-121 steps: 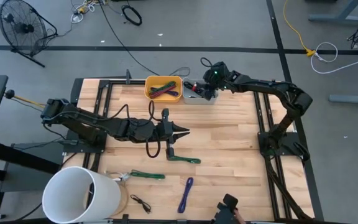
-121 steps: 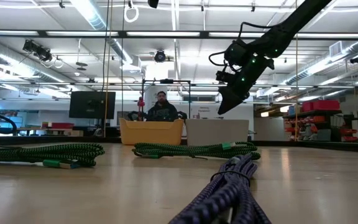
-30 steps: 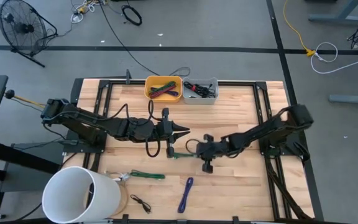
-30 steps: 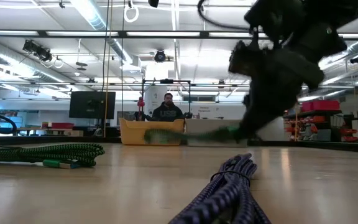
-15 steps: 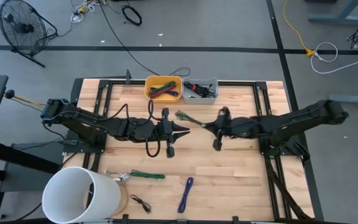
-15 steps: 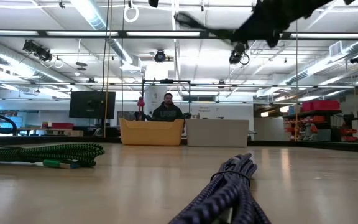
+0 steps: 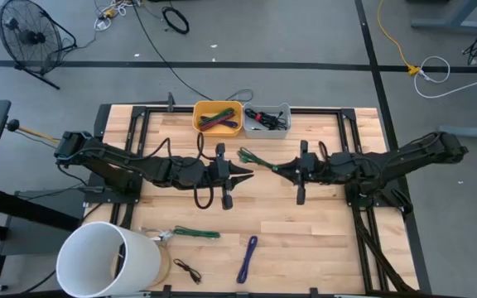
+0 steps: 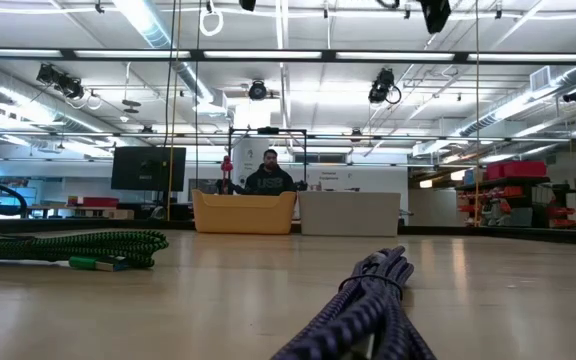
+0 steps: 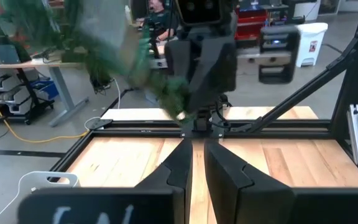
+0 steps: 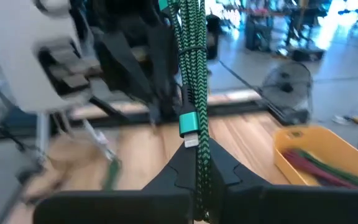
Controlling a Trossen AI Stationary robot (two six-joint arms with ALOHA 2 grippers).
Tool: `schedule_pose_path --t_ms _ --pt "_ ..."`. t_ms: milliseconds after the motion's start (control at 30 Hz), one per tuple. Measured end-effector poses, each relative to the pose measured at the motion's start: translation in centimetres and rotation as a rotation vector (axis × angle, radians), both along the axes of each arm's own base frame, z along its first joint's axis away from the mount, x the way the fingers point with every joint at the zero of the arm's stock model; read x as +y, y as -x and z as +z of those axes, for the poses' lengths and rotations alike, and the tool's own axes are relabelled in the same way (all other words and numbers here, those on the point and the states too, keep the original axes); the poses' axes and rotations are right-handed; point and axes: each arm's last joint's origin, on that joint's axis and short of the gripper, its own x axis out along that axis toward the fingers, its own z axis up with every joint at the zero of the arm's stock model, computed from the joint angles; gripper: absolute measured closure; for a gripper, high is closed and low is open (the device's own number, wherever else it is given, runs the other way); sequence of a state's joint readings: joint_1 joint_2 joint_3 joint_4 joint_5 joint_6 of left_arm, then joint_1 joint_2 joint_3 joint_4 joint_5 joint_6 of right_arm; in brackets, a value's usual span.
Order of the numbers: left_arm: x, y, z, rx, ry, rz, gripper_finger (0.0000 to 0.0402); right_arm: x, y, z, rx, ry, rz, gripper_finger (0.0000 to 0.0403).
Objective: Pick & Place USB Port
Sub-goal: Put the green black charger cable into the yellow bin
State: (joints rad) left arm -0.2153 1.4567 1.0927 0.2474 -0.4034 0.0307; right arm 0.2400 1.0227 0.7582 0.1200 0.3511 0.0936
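My right gripper (image 7: 282, 170) hovers over the table's middle, shut on a green braided USB cable (image 7: 255, 159), a folded bundle with a teal plug (image 10: 189, 124). My left gripper (image 7: 243, 174) waits just to its left, slightly open and holding nothing, its fingers (image 9: 225, 177) pointing at the right arm. Another green cable (image 7: 194, 233), a purple one (image 7: 248, 258) and a thin black one (image 7: 187, 269) lie flat on the near part of the table. A yellow bin (image 7: 217, 117) and a grey bin (image 7: 266, 121), both holding cables, stand at the far edge. My right gripper pinches the green cable bundle (image 10: 197, 158) between its two fingers, several strands together, just behind the teal plug. The fingers lie about level and point toward the table's left. The bundle sticks out ahead of the fingertips (image 7: 243, 153), slanting toward the far left, clear of the table.
A white bucket (image 7: 106, 258) stands at the near left corner. Black frame rails (image 7: 350, 157) run along the table's sides and far edge. A person (image 8: 270, 175) sits behind the bins beyond the table. Bare wood lies between the two grippers and the near cables.
My right gripper has come from the far edge to the table's middle and risen with the green cable, leaving the low view upward. The cable, lying on the wood a second ago, now hangs clear of the table.
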Motion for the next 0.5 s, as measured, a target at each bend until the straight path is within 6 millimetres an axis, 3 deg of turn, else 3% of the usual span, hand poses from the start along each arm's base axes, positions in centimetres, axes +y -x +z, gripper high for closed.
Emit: schedule_pose_path --t_ms 233,500 --pt "0.0 -0.1 0.6 -0.063 0.002 -0.001 0.0356 1.2 0.0 0.0 -0.013 0.001 0.057 0.0397" --pt "0.0 -0.1 1.1 -0.110 -0.015 -0.002 0.0356 1.2 0.0 0.1 -0.021 0.009 0.060 0.0397"
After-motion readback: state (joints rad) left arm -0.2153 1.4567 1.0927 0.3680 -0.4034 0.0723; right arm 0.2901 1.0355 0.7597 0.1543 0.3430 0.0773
